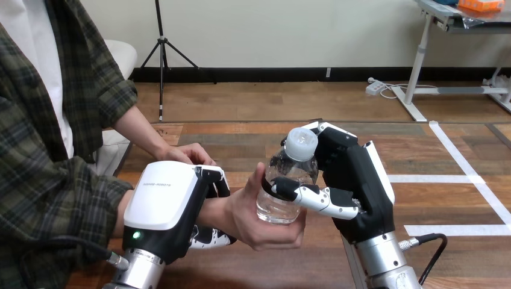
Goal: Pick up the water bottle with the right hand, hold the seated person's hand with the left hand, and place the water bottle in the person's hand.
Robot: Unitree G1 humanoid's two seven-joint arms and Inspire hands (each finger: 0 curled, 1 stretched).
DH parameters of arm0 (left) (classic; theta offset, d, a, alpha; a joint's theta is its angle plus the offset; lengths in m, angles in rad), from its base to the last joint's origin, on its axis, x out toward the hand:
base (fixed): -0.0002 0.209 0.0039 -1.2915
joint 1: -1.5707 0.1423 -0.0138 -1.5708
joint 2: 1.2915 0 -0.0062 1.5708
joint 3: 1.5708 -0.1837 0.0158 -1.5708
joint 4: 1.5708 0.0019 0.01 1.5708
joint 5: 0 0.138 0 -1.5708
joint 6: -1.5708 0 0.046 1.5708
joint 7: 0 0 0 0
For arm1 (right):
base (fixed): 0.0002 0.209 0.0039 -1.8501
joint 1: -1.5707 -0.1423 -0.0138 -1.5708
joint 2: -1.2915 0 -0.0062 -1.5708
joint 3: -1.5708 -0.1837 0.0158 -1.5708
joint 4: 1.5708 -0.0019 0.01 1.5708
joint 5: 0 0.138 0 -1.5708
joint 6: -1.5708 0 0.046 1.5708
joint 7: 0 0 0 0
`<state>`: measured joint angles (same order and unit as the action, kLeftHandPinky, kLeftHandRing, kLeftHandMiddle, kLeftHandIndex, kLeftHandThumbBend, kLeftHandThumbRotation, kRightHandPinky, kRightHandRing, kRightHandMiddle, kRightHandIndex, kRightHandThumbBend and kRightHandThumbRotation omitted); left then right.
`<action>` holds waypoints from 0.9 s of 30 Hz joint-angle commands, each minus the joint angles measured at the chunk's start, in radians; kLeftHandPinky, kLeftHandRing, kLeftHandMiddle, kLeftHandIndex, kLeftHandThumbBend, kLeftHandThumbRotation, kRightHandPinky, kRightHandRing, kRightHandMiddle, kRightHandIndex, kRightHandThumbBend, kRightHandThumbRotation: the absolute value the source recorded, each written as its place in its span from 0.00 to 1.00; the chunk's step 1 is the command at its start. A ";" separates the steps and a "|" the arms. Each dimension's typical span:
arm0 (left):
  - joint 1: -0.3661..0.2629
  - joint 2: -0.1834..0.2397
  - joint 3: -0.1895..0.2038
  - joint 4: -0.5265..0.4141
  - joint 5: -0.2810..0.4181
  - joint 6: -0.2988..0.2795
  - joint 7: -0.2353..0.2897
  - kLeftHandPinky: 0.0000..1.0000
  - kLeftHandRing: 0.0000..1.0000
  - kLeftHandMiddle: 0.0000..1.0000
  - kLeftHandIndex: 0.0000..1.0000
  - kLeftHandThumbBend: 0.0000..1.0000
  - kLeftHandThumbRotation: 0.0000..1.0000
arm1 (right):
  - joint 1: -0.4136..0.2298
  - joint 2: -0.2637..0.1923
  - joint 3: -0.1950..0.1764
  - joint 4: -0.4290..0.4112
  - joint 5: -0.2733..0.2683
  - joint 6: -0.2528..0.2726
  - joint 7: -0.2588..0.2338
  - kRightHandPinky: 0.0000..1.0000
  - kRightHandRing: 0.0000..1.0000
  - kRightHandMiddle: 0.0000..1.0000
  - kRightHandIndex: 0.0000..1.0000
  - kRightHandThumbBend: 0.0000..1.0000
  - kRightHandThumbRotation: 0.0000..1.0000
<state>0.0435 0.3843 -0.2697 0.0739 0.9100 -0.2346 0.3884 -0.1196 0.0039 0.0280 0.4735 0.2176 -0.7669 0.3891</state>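
A clear water bottle with a white cap stands upright in the middle of the view. My right hand is shut on it, thumb across its front and fingers behind. The bottle's base rests in the person's open hand, whose thumb lies along the bottle's left side. My left hand sits over that hand's wrist, with fingers curled over the top and the thumb under it. The person's other hand rests on the table behind my left hand.
The wooden table stretches to the right, marked with white tape lines. The person sits close at the left edge, the forearm reaching across toward the middle.
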 commanded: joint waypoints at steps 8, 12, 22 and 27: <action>-0.050 -0.004 0.008 0.006 -0.008 0.005 0.026 0.34 0.34 0.37 0.35 0.91 0.00 | -0.045 -0.065 -0.003 -0.052 -0.125 -0.007 -0.026 0.85 0.89 0.90 0.90 0.67 0.00; -0.052 -0.003 0.006 0.008 -0.007 0.006 0.027 0.34 0.34 0.37 0.35 0.91 0.00 | -0.047 -0.076 -0.002 -0.058 -0.151 -0.003 -0.037 0.95 0.96 0.97 0.97 0.73 0.05; -0.055 -0.001 0.006 0.010 -0.010 0.003 0.028 0.33 0.34 0.37 0.35 0.91 0.00 | -0.052 -0.096 0.007 -0.071 -0.181 0.007 -0.051 1.00 1.00 1.00 1.00 0.80 0.14; -0.054 0.000 0.007 0.006 -0.011 0.009 0.018 0.34 0.35 0.38 0.36 0.91 0.00 | -0.056 -0.105 0.011 -0.073 -0.181 0.014 -0.043 1.00 1.00 1.00 1.00 0.81 0.15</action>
<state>0.0434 0.3862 -0.2688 0.0944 0.9102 -0.2243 0.3935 -0.1228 -0.0904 0.0319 0.4343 0.0359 -0.7623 0.3472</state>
